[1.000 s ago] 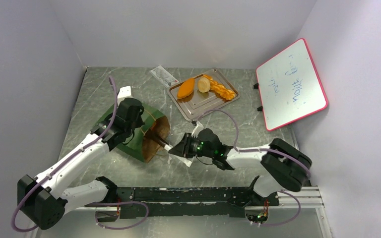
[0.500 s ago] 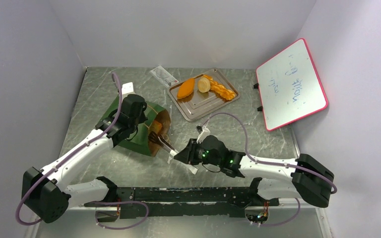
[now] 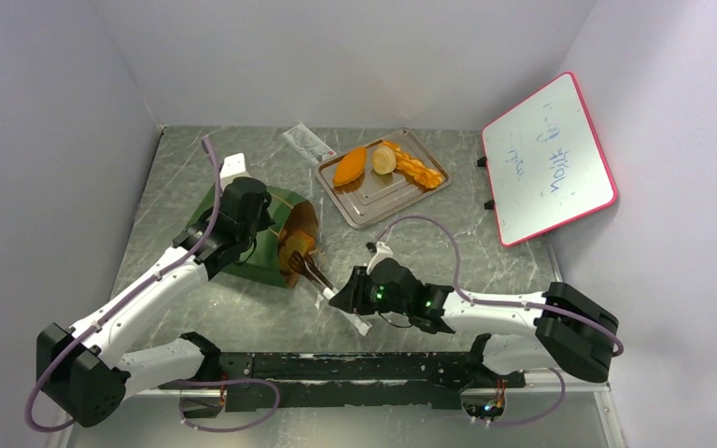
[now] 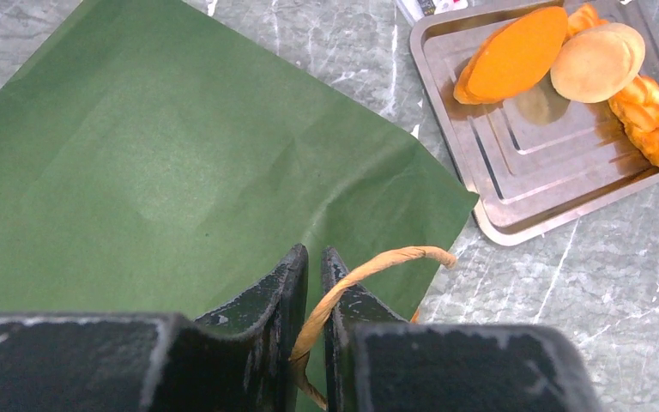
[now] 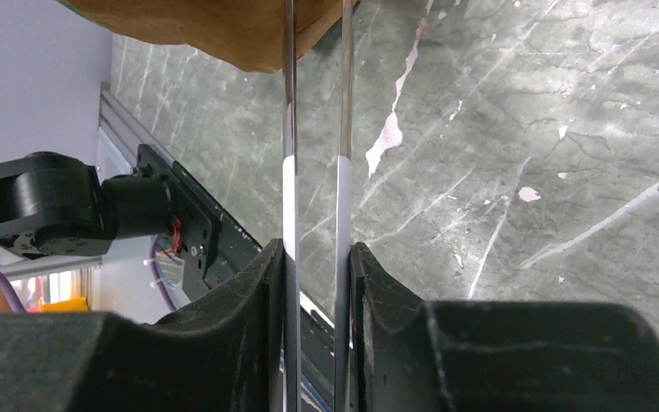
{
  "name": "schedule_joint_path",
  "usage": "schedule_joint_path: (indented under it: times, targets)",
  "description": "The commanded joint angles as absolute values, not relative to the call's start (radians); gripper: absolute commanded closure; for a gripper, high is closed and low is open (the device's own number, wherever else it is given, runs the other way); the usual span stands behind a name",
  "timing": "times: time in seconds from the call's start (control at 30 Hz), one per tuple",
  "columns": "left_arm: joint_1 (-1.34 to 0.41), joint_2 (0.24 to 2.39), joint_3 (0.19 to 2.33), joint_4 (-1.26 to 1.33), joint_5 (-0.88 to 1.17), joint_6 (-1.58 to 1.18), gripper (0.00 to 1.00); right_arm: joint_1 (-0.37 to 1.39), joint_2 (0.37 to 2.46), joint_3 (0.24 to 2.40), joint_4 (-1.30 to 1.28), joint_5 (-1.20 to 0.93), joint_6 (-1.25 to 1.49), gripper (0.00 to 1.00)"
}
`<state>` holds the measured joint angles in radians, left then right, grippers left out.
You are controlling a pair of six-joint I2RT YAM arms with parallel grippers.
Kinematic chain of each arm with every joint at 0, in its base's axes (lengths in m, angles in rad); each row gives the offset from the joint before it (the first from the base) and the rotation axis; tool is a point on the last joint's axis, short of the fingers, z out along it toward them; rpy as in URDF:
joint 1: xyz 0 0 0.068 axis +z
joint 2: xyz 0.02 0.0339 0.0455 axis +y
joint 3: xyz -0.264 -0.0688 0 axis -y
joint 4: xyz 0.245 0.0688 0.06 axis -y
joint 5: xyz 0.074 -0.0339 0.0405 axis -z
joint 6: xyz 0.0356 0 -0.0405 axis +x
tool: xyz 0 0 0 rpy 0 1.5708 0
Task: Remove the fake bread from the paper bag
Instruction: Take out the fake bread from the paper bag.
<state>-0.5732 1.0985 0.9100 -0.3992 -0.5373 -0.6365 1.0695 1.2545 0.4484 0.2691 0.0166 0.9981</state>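
Green bag (image 4: 180, 163) lies on its side, left pincer (image 4: 313, 266) pinched shut on its handle (image 4: 377, 262). Right pincer (image 5: 317, 257) squeezes tongs (image 5: 290, 129) poking into the bag mouth, where one bread (image 3: 297, 246) sits. Next, I reckon: nip it, drag it out. Beside the bag, one tray (image 4: 549, 129) holds three more: loaf (image 4: 515, 53), bun (image 4: 596, 62), braid (image 4: 652, 124).

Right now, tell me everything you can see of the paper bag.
The paper bag lies on its side on the grey table. It is dark green outside and brown kraft inside, and the paper is lightly creased. Its open mouth faces the right arm. The left gripper is shut on its tan looped handle. Metal tongs, held by the right gripper, reach to the mouth, where an orange bread piece shows.
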Motion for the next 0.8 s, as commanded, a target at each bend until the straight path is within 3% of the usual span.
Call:
schedule_joint_path:
  times: [0.0,0.27,0.77]
  targets:
    - [-0.564,1.073,0.941,-0.383,-0.551,-0.638,0.93,1.077,1.227,0.485,0.245,0.060,1.001,0.73]
    - [-0.561,1.075,0.931,-0.370,-0.537,-0.641,0.93,1.077,1.235,0.491,0.240,0.065,1.003,0.68]
    - [-0.555,1.080,0.920,-0.359,-0.530,-0.641,0.93,1.081,1.149,0.486,0.181,0.092,1.019,0.74]
